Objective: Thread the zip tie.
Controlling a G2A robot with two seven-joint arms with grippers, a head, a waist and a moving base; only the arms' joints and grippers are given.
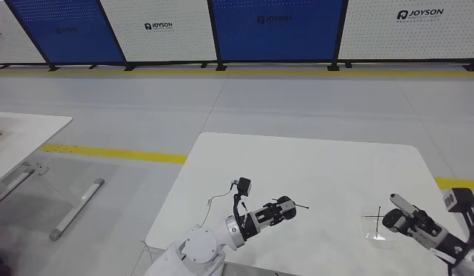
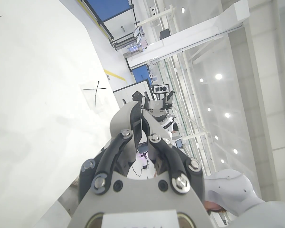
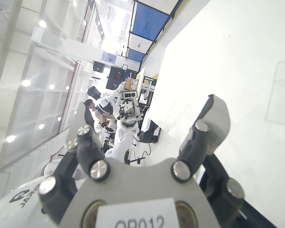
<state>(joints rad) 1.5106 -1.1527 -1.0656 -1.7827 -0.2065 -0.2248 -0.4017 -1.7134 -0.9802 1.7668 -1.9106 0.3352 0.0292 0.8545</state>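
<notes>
My left gripper [image 1: 290, 206] hovers over the table's near middle, shut on a thin black zip tie [image 1: 302, 206] whose tip pokes out toward the right. Its fingers [image 2: 135, 117] press together in the left wrist view. Two more black zip ties [image 1: 378, 217] lie crossed on a clear plastic sheet [image 1: 376, 235] near the front right; the left wrist view has these crossed ties [image 2: 96, 90] too. My right gripper [image 1: 392, 209] stands open just right of them, and nothing sits between the fingers of that right gripper [image 3: 148, 112].
The white table [image 1: 326, 165] is bare across its far half. Its near edge runs close under both arms. In the right wrist view the clear plastic sheet [image 3: 280, 91] lies flat on the table beside the open fingers.
</notes>
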